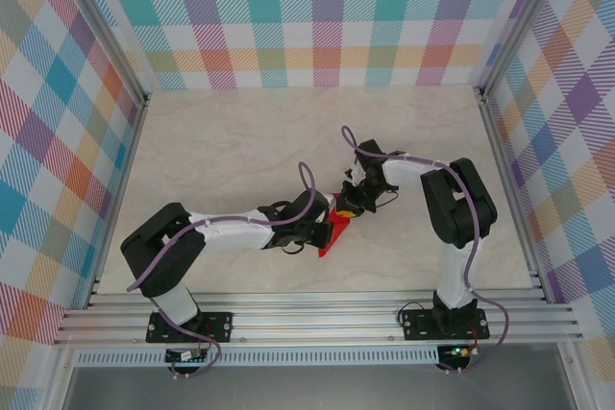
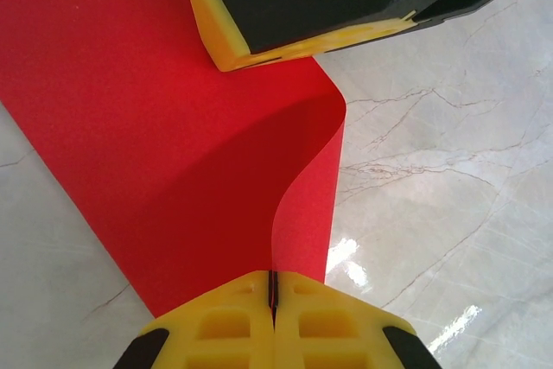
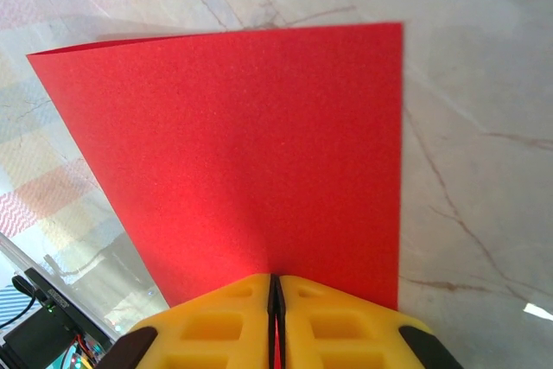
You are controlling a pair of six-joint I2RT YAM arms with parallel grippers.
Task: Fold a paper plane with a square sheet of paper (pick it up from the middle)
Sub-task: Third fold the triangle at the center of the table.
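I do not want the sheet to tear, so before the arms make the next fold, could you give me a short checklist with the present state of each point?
1. Left gripper shut on the red paper: ok.
2. Right gripper shut on the same sheet: ok.
3. Sheet free of tears: ok in the parts that show.
4. Sheet taut between the two grips: not ok; the left wrist view shows it bowed in a curve.
5. Centre crease already made: cannot tell.
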